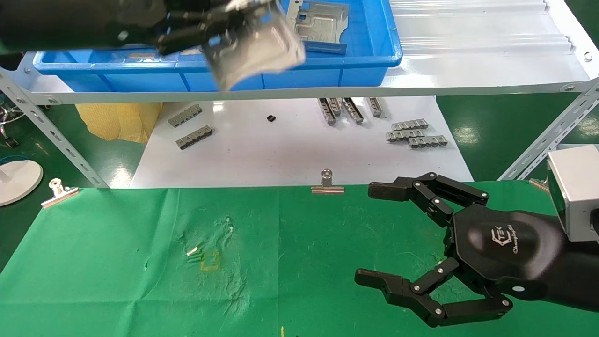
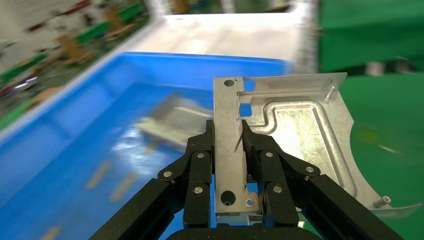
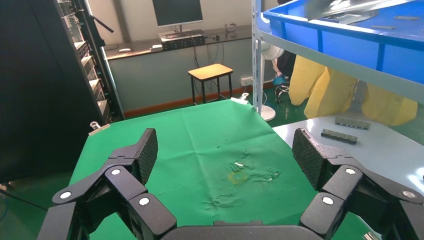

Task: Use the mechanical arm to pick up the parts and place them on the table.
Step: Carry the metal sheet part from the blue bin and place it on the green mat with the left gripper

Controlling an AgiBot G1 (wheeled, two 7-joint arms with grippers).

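**Gripping a bracket above the blue bin**

Lifted clear of the blue bin point(image 1: 281, 61), a silvery sheet-metal part point(image 1: 255, 51) is held by the left pincer point(image 1: 220, 32) at the top left of the head view, in front of the bin's near wall and well above the green bench point(image 1: 117, 262). In the left wrist view the black fingers point(image 2: 200, 170) are seen pressed against both faces of one bent-up flange of the part point(image 2: 295, 130), and the plate is carried tilted, its embossed ridge and curved cut-out corner turned outward. A second part point(image 1: 320, 21) is seen lying in the bin, which rests on the white shelf point(image 1: 468, 70).

Over on the right, the right pincer point(image 1: 374, 234) is held high over the bench, spread wide with nothing between its fingers point(image 3: 135, 155); the TEK logo is visible on its glossy palm. Nothing is touched by it.

On the bench, a small yellow square mark point(image 1: 210, 260) is seen left of centre amid wrinkles in the cloth, and binder clips point(image 1: 327, 183) are fixed along the far edge. Beyond that edge, small grey toothed strips point(image 1: 414, 132) are scattered on the white sheet point(image 1: 290, 150) beneath the shelf.
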